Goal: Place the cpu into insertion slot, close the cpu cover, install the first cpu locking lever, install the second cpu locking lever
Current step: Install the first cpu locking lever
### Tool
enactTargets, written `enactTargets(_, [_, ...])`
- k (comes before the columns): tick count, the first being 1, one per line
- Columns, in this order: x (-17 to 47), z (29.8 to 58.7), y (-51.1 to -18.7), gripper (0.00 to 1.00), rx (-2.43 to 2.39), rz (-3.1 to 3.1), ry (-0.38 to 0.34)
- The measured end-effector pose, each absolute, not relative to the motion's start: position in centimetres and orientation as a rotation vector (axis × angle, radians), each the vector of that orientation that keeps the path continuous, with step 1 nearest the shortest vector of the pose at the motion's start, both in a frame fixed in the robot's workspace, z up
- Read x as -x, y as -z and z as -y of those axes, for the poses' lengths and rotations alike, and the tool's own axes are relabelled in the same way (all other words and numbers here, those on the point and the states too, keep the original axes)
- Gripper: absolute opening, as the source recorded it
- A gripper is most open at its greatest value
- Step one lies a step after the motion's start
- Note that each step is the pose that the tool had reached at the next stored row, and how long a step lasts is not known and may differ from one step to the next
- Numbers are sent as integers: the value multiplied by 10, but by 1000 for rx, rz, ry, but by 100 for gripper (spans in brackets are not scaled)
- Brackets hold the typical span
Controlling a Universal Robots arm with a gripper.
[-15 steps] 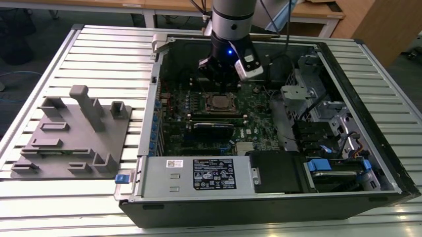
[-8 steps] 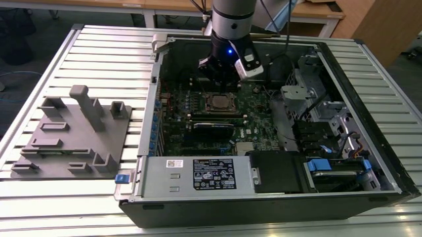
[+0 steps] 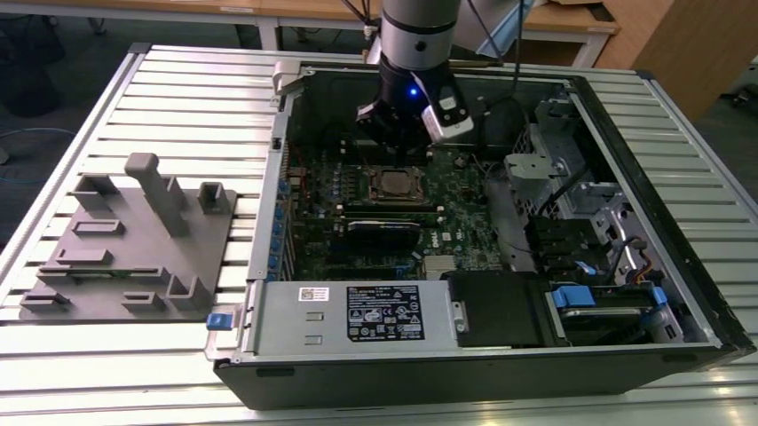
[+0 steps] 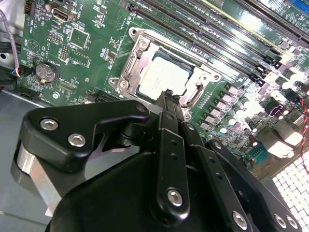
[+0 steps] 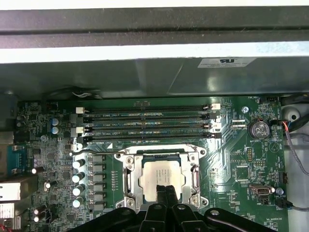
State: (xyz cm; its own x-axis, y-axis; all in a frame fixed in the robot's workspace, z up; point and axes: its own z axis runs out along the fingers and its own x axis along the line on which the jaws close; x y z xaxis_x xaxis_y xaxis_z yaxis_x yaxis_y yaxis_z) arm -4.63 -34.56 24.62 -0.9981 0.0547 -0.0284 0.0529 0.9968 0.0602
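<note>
I work in what looks like a robotics lab or test workshop. My arm (image 3: 417,35) hangs over a ribbed aluminium surface (image 3: 177,98) made of long profile slats. An opened desktop computer case (image 3: 391,373) lies on its side there, its green motherboard (image 3: 456,213) bared. A grey moulded fixture block (image 3: 130,240) sits beside it, and wooden desks (image 3: 569,22) stand behind.

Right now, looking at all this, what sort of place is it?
Probably a robotics lab or test bench. An open computer case lies on a slatted metal table, a robot arm reaches in over its green circuit board, and wooden desks stand behind.
</note>
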Motion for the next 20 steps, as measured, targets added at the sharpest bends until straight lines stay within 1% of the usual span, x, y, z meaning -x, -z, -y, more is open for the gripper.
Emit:
enactTargets(13, [46, 346, -258, 10, -84, -3109, -93])
enactTargets(20, [46, 346, -258, 10, -84, -3111, -93])
